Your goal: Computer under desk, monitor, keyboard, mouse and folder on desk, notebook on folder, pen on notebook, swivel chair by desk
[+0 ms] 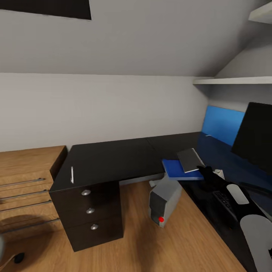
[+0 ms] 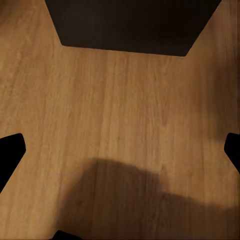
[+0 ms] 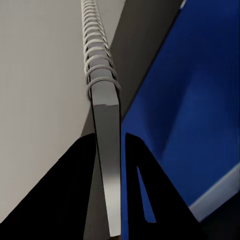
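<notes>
The right gripper (image 3: 107, 190) has its fingers pinched tight on the spiral notebook (image 1: 190, 159) just above the blue folder (image 1: 175, 169) on the black desk (image 1: 109, 160), so the stacking looks half done, and the pen goes last.

The right arm (image 1: 226, 189) is extended forward, and its gripper (image 3: 107, 165) is clamped on the notebook (image 1: 190, 159). The left gripper's fingertips (image 2: 10, 150) are held wide apart.
</notes>
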{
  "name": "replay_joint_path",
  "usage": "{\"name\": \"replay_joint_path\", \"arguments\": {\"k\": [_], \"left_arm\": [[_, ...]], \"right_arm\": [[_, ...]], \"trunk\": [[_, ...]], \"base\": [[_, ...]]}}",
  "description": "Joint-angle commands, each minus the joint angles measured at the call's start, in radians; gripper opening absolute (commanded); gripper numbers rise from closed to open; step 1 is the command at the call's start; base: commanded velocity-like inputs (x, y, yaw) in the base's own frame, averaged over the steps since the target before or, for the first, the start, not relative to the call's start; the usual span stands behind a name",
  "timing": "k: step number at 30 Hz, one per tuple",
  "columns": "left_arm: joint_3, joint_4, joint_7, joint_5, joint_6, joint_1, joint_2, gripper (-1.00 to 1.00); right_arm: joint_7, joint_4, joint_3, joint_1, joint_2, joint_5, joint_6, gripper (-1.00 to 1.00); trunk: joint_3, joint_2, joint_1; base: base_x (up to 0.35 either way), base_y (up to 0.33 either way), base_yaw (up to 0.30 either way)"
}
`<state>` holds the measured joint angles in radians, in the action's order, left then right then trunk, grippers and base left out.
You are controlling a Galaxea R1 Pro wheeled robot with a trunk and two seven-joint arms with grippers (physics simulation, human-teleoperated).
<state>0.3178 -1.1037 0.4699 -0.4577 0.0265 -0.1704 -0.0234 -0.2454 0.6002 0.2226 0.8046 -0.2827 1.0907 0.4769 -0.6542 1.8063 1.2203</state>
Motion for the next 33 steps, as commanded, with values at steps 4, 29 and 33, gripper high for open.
{"name": "replay_joint_path", "arguments": {"k": [4, 29, 33], "left_arm": [[0.003, -0.002, 0.007, -0.005, 0.003, 0.000, -0.001, 1.00], [0.003, -0.002, 0.006, -0.005, 0.004, 0.000, -0.001, 1.00], [0.003, -0.002, 0.006, -0.005, 0.004, 0.000, -0.001, 1.00]], "right_arm": [[-0.005, 0.000, 0.004, 0.001, 0.001, 0.003, 0.006, -1.00], [-0.004, -0.002, 0.003, 0.000, 0.009, 0.004, 0.006, -1.00], [0.001, -0.002, 0.003, 0.000, 0.010, 0.005, 0.008, -1.00]], "trunk": [[-0.001, 0.000, 0.000], [-0.001, 0.000, 0.000], [-0.001, 0.000, 0.000]], "base": [[0.017, -0.025, -0.025], [0.064, -0.001, -0.001], [0.014, 0.000, 0.000]]}}
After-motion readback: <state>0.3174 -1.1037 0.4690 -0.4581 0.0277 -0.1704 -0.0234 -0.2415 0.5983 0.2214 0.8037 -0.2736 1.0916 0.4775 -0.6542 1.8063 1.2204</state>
